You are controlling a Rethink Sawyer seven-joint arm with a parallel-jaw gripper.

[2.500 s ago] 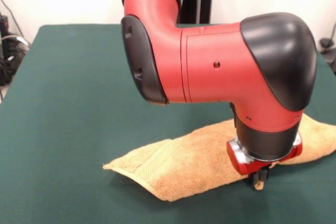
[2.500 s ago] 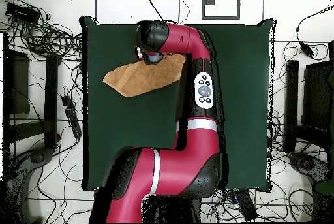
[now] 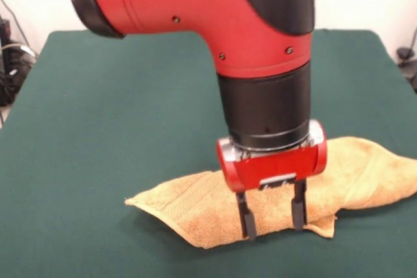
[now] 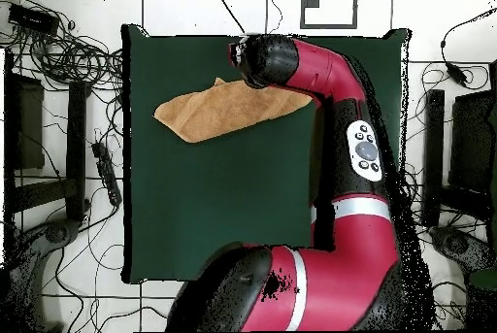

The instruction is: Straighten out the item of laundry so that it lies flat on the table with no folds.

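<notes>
The towel (image 3: 273, 190) lies bunched in a long, folded strip near the front-view camera's edge of the table (image 3: 117, 115). Its right end is cut off in the front view. The gripper (image 3: 274, 224) stands on the front camera's side of it, fingers apart, tips in the air, clear of the cloth. Overhead, the arm (image 4: 320, 72) hides the gripper.

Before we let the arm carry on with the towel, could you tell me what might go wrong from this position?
1. The gripper stands open with both fingers in the air, short of the folded towel; closing here would grip nothing, so a pull would leave the bundle folded.
2. The towel lies near one edge of the table, so a pull that way might slide part of it off.
</notes>
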